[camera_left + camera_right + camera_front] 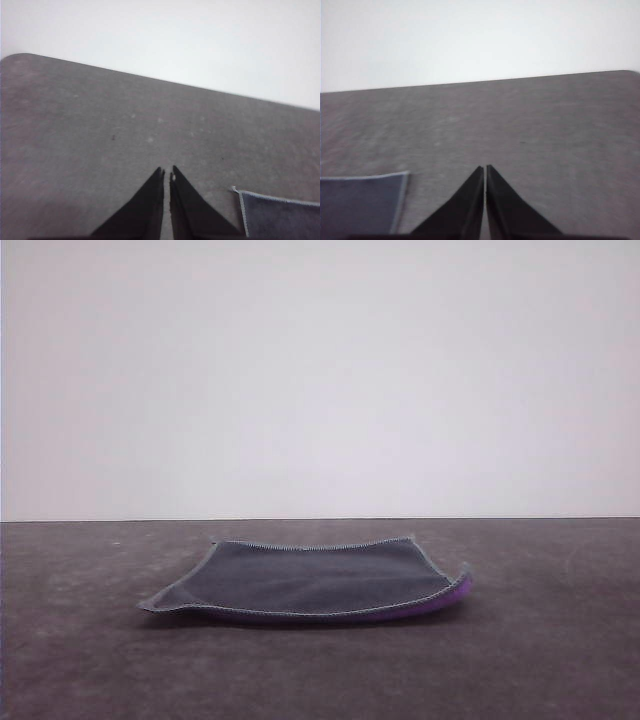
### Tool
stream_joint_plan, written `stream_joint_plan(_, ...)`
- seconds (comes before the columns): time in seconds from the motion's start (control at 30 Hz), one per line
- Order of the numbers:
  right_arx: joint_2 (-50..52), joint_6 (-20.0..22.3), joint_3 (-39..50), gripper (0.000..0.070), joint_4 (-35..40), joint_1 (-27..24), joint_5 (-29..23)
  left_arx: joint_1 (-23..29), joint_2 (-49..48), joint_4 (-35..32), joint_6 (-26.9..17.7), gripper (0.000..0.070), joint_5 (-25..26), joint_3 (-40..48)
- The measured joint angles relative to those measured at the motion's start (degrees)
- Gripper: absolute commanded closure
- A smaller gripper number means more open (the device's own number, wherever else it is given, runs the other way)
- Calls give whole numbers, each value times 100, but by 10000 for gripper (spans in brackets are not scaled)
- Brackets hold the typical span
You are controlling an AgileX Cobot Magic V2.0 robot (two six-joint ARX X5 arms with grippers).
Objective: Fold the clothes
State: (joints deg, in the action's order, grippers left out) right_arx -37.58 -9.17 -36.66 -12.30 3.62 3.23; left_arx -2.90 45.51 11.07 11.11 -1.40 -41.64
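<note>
Lying flat: one cloth (310,580).

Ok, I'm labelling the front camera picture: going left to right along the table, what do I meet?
Bare table → the cloth's raised left corner → its dark grey upper face → its curled right corner showing purple → bare table again.

— What sort of place is this?
— A bare test setup, like a lab: a plain dark grey tabletop (90,660) against a blank white wall (320,370), with no household furnishings around.
</note>
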Motion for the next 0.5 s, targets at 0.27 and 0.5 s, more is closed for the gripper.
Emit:
stream_joint_plan(0.27,-2517,302,-1693,696,-271,50,814,-37,2095,105,-309,690,619,-1078)
stream_joint_plan(0.5,-3817,479,-2302,695,-286,166,1169,-103,3231,48,-492,690,977,-1232)
